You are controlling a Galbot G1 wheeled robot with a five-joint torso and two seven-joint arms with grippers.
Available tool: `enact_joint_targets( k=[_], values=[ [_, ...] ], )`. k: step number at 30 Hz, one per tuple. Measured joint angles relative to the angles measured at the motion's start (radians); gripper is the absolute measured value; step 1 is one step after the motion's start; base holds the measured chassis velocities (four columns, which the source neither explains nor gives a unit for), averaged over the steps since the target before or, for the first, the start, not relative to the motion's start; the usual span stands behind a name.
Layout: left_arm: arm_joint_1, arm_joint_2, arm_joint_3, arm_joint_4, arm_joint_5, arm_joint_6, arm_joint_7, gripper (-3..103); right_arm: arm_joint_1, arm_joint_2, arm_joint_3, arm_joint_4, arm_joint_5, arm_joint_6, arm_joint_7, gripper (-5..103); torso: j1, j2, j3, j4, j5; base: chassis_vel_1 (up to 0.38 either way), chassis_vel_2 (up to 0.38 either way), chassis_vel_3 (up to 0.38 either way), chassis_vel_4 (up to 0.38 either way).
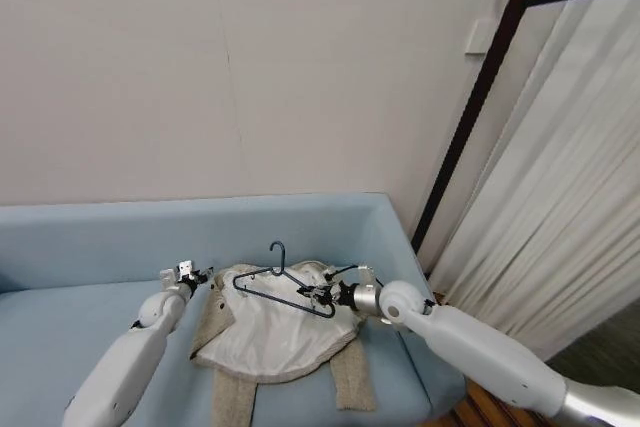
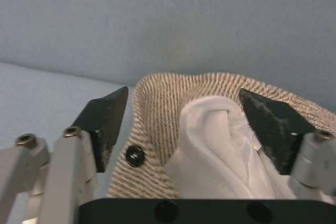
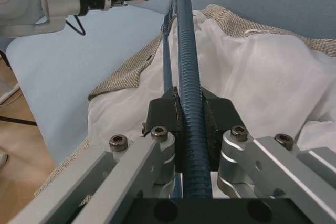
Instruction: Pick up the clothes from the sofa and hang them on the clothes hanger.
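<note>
On sofa (image 1: 100, 237) seat, near left: left gripper (image 1: 200, 273) released, fingers (image 2: 107, 121) spread wide with jacket (image 1: 275, 332) collar between them. Jacket flat on cushion, white lining up. Blue hanger (image 1: 275, 287) held above jacket, hook toward backrest. Right gripper (image 1: 318, 295) clenched on hanger's bar. Dark rack (image 1: 480, 97) upright beyond sofa's right end.
</note>
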Motion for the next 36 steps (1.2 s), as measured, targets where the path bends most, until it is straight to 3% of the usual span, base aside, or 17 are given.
enact_joint_targets(
  k=[3,5,6,8,14,24,32,36],
  values=[
    [-0.081,-0.052,0.035,0.093,0.001,0.059,-0.084,89,-0.017,-0.023,0.024,0.016,0.006,0.0,-0.002,8,0.0,0.0,0.0,0.0004,0.0,0.0,0.0,0.0,0.0],
    [-0.107,-0.067,0.042,0.128,0.004,0.074,-0.099,89,-0.023,-0.03,0.029,0.02,0.008,0.0,-0.002,8,0.0,0.0,0.0,0.0005,-0.0001,0.0,0.0,0.0,0.0],
    [-0.133,-0.081,0.047,0.163,0.011,0.088,-0.109,94,-0.03,-0.039,0.034,0.024,0.008,0.0,-0.005,8,0.0,0.0,0.0,0.0005,-0.0003,0.0,0.0,0.0,0.0],
    [-0.18,-0.103,0.054,0.232,0.029,0.103,-0.112,99,-0.044,-0.055,0.043,0.029,0.005,0.0,-0.011,8,0.0,0.0,0.0,0.0003,0.0001,0.0,0.0,0.0,0.0],
    [-0.264,-0.135,0.062,0.384,0.081,0.112,-0.094,100,-0.083,-0.073,0.072,0.032,0.0,0.0,-0.017,8,0.0,0.0,0.0,0.0004,0.0002,0.0,0.0,0.0,0.0],
    [-0.283,-0.173,0.029,0.489,0.131,0.076,-0.051,103,-0.07,-0.085,0.044,0.035,-0.006,0.0,-0.023,8,0.0,0.0,0.0,0.0006,-0.0002,0.0,0.0,0.0,0.0],
    [-0.297,-0.197,0.01,0.556,0.168,0.045,-0.022,80,-0.065,-0.089,0.037,0.036,-0.006,-0.001,-0.018,8,0.0,0.0,0.0,0.0002,-0.0003,0.0,0.0,0.0,0.0],
    [-0.293,-0.196,0.008,0.561,0.175,0.042,-0.016,58,-0.07,-0.091,0.037,0.032,-0.008,-0.002,-0.018,8,0.0,0.0,0.0,0.0003,-0.0002,0.0,0.0,0.0,0.0]
  ],
)
